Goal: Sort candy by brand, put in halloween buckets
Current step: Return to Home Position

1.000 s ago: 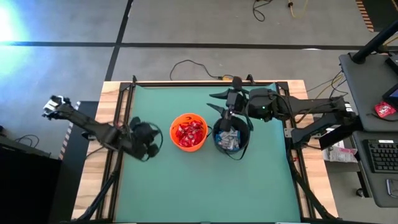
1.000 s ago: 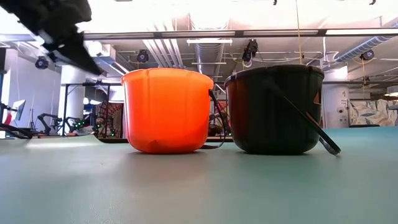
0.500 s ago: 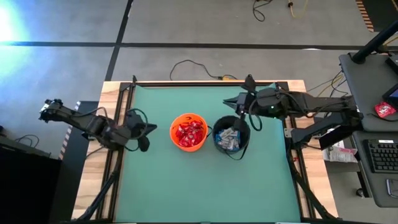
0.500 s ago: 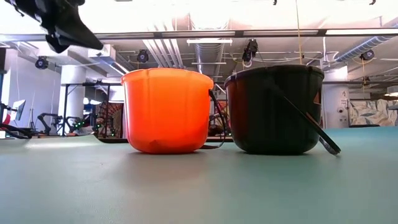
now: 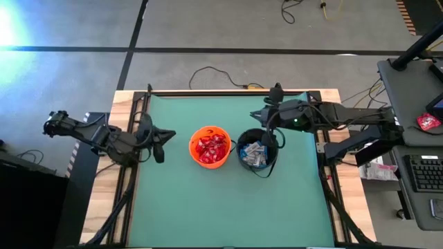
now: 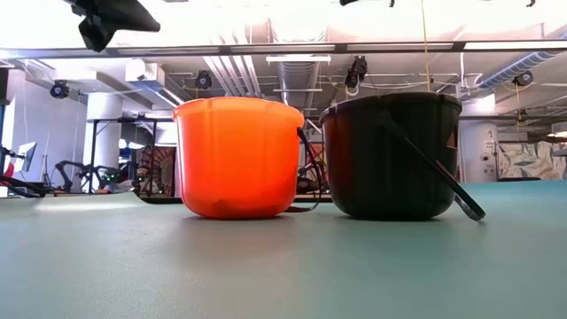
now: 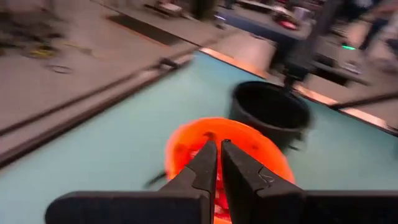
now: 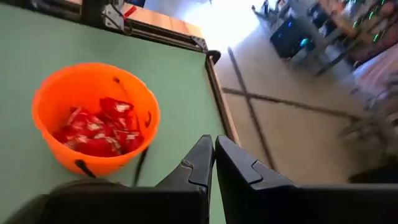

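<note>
my left gripper (image 7: 219, 152) by the table's (image 5: 208, 207) left edge and right gripper (image 8: 213, 146) just behind the black bucket (image 6: 390, 159) are both pinched together on nothing, red packets (image 5: 210, 147) sit in the orange bucket (image 6: 237, 159), white-and-blue bars (image 5: 255, 153) in the black one, light slippery crinkly stuff I'd guess, best pinched mid-wrapper

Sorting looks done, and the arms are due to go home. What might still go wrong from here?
The right gripper, shut, sits well above the black bucket's rim in the high view. A low swing might clip and tip it, spilling the white-and-blue bars.
The orange bucket stands right beside the black one, so a knock to one may shove the other.
The left gripper, shut, is apart from the orange bucket, so there is little risk there.
</note>
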Robot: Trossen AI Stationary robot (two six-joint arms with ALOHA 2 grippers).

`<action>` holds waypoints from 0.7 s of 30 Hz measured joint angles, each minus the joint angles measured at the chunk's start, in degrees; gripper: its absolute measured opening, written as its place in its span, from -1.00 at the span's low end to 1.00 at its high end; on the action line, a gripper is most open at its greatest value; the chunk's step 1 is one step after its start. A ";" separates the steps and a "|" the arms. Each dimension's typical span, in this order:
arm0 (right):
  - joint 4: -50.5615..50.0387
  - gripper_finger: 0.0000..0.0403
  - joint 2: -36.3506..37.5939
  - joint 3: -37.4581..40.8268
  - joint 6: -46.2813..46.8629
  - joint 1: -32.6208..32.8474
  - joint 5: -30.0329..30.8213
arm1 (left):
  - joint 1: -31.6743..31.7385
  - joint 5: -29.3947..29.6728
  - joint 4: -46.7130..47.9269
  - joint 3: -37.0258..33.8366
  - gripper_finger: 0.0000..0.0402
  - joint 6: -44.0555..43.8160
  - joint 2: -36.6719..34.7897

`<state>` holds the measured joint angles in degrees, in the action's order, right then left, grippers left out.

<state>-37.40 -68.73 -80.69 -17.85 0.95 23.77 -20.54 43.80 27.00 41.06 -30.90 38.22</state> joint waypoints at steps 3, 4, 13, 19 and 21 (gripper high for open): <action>0.13 -0.94 0.86 1.25 4.82 -0.73 -3.33 | 0.91 -8.98 -0.11 1.25 -0.97 2.19 -0.08; 0.71 -0.94 1.30 1.54 4.82 -0.89 -5.42 | 0.95 -12.49 -0.42 1.35 -0.97 2.99 0.14; 4.17 -0.94 6.87 3.37 3.48 -0.88 -21.85 | 0.93 -28.31 -4.74 -0.48 -0.97 7.98 2.56; 6.55 -0.94 11.84 10.32 13.81 -0.85 -22.35 | 0.93 -29.56 -6.69 -0.82 -0.97 11.41 2.57; 6.56 -0.94 13.58 13.38 16.15 -0.88 -22.23 | 0.73 -29.23 -7.86 -0.63 -0.97 14.00 2.97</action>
<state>-30.84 -55.15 -67.31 -1.69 0.06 1.54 -19.81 14.56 19.14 40.43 -16.90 41.19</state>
